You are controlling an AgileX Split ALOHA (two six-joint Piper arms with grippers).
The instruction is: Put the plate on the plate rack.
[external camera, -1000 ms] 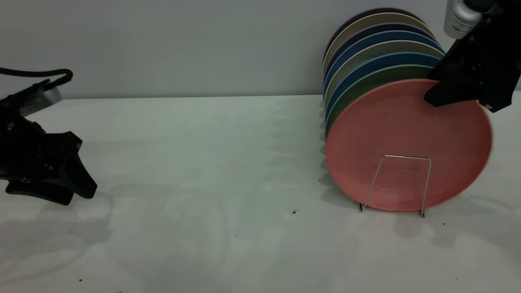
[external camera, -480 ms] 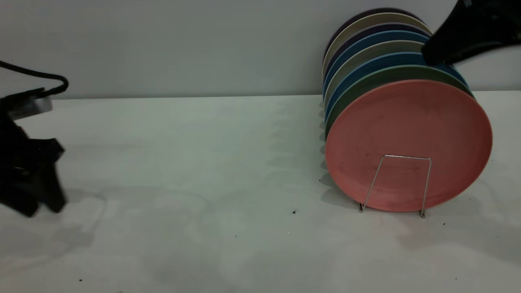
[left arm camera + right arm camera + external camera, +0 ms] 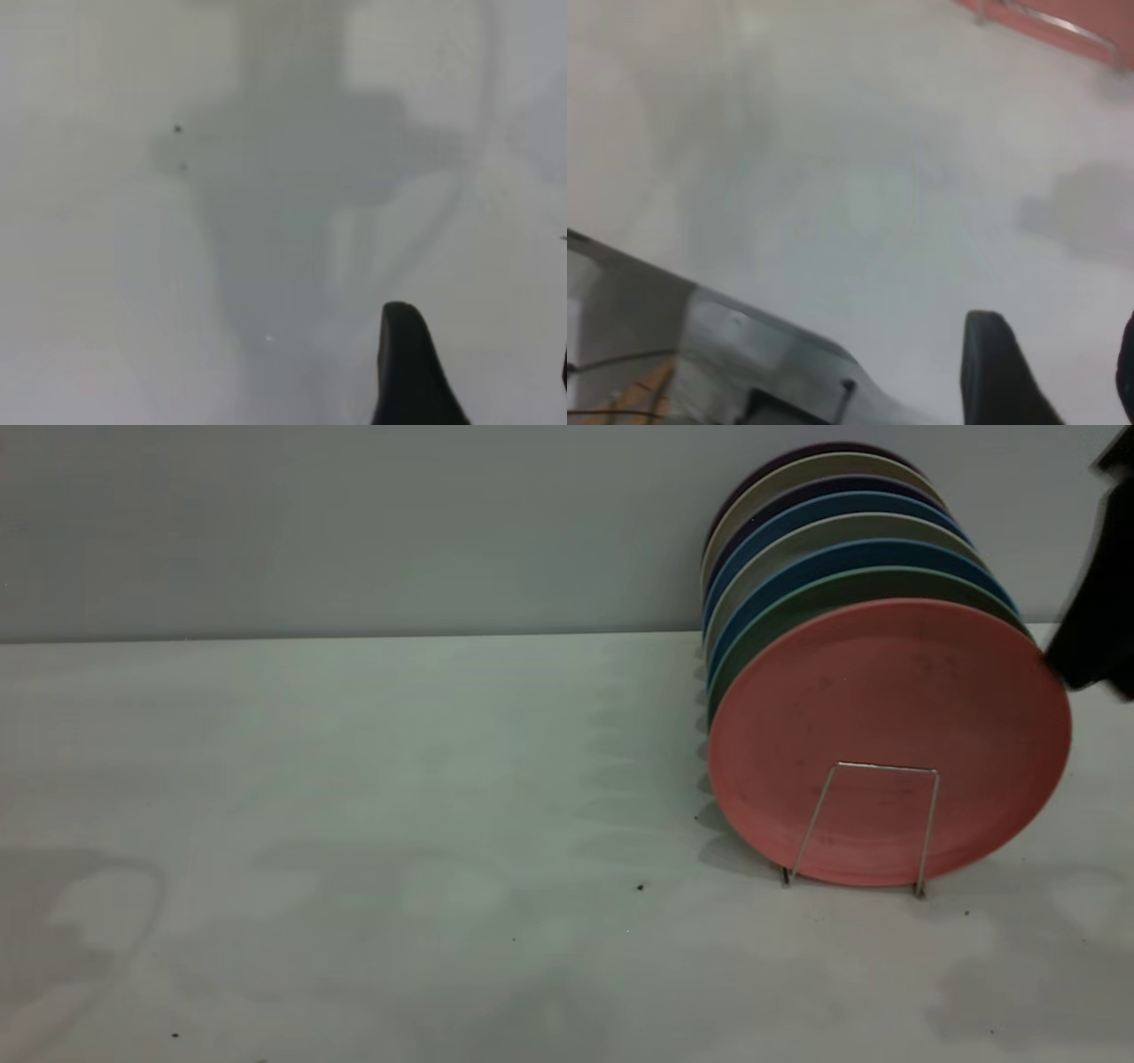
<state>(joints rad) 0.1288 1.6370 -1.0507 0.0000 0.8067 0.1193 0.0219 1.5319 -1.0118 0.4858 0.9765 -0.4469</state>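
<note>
Plate (image 3: 889, 740) stands upright in plate rack (image 3: 873, 824), front of a row of plates, apparently placed; right gripper (image 3: 1050, 372) off to its side with fingers (image 3: 992, 363) spread, empty; left gripper is part open; likely rigid, light, matte—grip by rim.
</note>
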